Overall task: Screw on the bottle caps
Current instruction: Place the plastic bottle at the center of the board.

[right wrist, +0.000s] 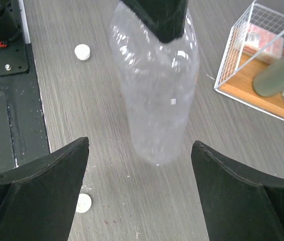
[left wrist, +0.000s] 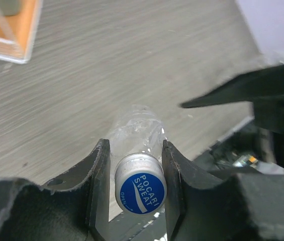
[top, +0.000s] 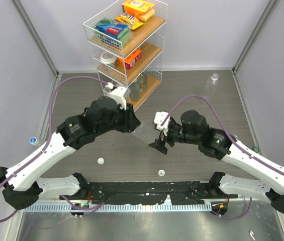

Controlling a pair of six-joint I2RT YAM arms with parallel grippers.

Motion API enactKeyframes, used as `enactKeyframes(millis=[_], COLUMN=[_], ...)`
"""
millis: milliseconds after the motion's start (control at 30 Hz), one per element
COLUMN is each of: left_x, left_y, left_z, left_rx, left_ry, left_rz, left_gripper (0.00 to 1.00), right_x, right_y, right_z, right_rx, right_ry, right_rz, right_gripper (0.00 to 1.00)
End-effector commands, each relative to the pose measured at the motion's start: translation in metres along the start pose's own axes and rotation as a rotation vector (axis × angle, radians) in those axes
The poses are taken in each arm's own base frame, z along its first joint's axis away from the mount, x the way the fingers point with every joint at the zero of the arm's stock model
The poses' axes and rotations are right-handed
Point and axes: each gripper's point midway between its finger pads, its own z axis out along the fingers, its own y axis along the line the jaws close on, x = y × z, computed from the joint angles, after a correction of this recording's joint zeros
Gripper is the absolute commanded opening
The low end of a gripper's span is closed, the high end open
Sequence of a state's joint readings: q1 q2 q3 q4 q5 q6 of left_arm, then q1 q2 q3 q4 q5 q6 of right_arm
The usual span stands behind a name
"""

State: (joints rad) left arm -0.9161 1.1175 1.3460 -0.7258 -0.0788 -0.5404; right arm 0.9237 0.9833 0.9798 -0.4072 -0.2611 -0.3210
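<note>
Grey table [top: 131, 155] | left claw [left wrist: 135, 145] clamped on bottle cap [left wrist: 140, 188] | right claw [right wrist: 140, 144] wide apart

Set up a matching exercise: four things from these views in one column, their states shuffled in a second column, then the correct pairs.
Things:
1. left end effector
2. right end effector
3. blue-topped cap
4. loose white cap

States:
A. lying on the table, on no bottle
B. open, fingers wide on either side of the bottle's base
C. sitting on the bottle's neck
D. shut on the bottle's capped end

Pairs: 1-D, 2-B, 3-C, 4-A
</note>
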Motion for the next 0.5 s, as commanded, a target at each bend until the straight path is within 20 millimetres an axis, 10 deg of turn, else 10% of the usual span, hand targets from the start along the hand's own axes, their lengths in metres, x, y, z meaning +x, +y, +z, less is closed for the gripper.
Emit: enactKeyframes(millis=[0,267,467], left_x=[-0.015,-0.006,-0.049], left_y=[0.064,0.142,0.232], left_z=[-0.016,-0.009,-0.010], left_rx=[-0.377,-0.758,-0.899], left_ry=[-0.095,0.016,-0.044], left_rz=[-0.032,-0.113,-0.308], left_gripper=[0.00,0.00,0.00], right_x=[-0.027,0.011,0.023], right_y=[-0.011,-0.070,-0.069], right_z=[-0.014,-0.065,-0.092], right_rx=[0.086,0.609,0.673], right_ry=[-0.125,-0.136,-0.196], right_rz=[-0.002,0.403,0.448], right_gripper=[0.88,0.88,0.88])
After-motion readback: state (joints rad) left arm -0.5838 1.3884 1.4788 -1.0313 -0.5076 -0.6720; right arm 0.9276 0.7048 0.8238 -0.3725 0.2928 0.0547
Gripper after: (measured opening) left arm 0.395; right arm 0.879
